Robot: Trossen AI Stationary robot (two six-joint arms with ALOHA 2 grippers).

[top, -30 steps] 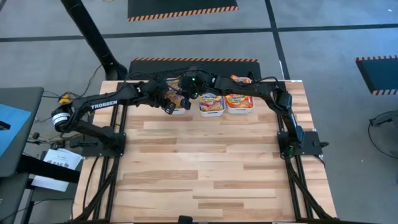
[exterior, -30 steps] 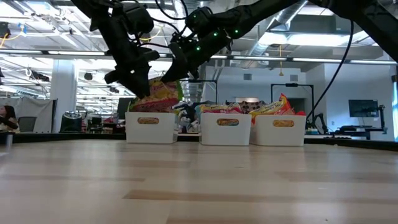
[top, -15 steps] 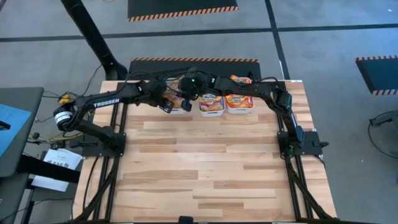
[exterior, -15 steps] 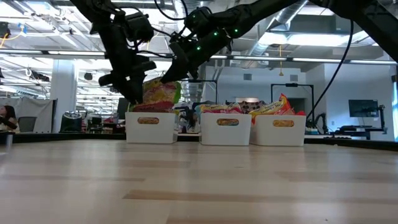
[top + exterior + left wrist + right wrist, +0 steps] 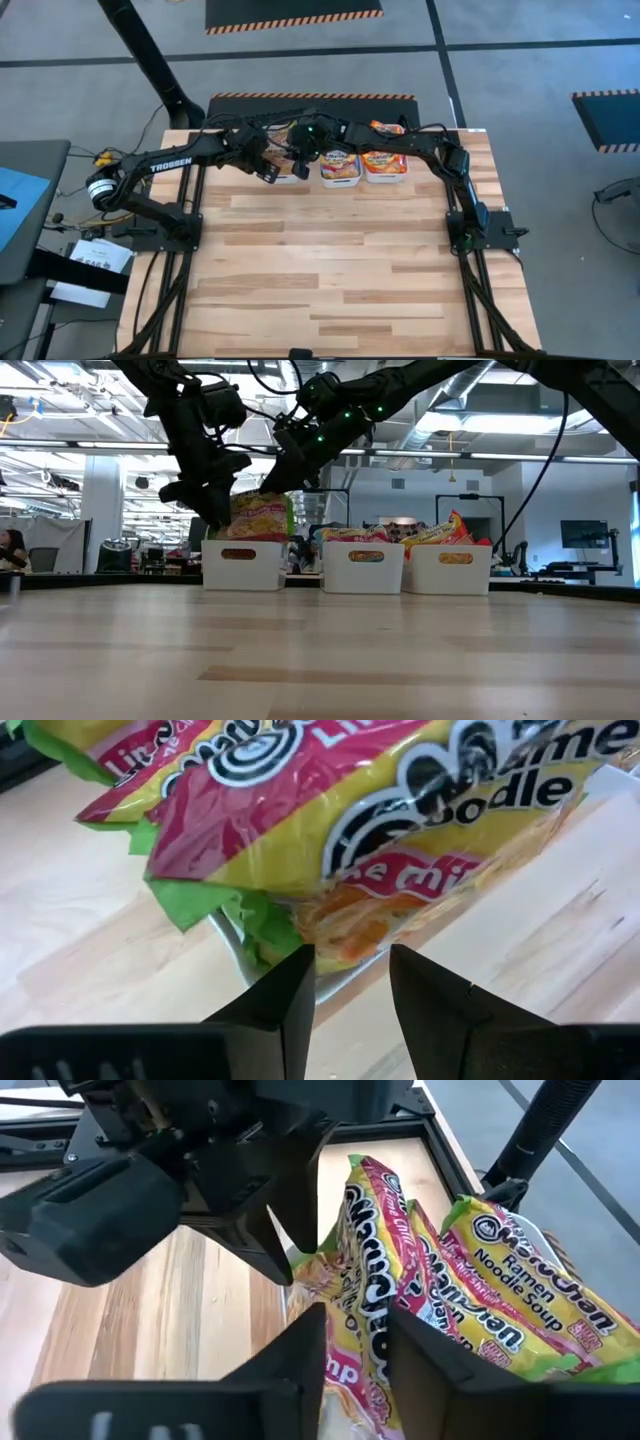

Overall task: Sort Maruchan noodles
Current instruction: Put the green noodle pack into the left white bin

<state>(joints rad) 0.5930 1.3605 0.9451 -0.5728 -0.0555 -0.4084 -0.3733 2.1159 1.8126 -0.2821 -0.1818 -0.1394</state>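
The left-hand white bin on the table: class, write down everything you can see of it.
The left-hand white bin is a small rectangular tub, plastic by its look, with an oval handle hole in its front. It stands upright on the wooden table at the far edge, first in a row of three bins. Green-edged Maruchan noodles stand on edge in it, rising above its rim. The left claw and right claw hang over it.

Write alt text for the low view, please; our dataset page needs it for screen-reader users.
Three white bins stand in a row at the far side of a wooden table, each holding ramen packets. Both dark arms reach down over the leftmost bin, the left gripper beside its green-edged packets and the right gripper above them. A workshop room lies behind.
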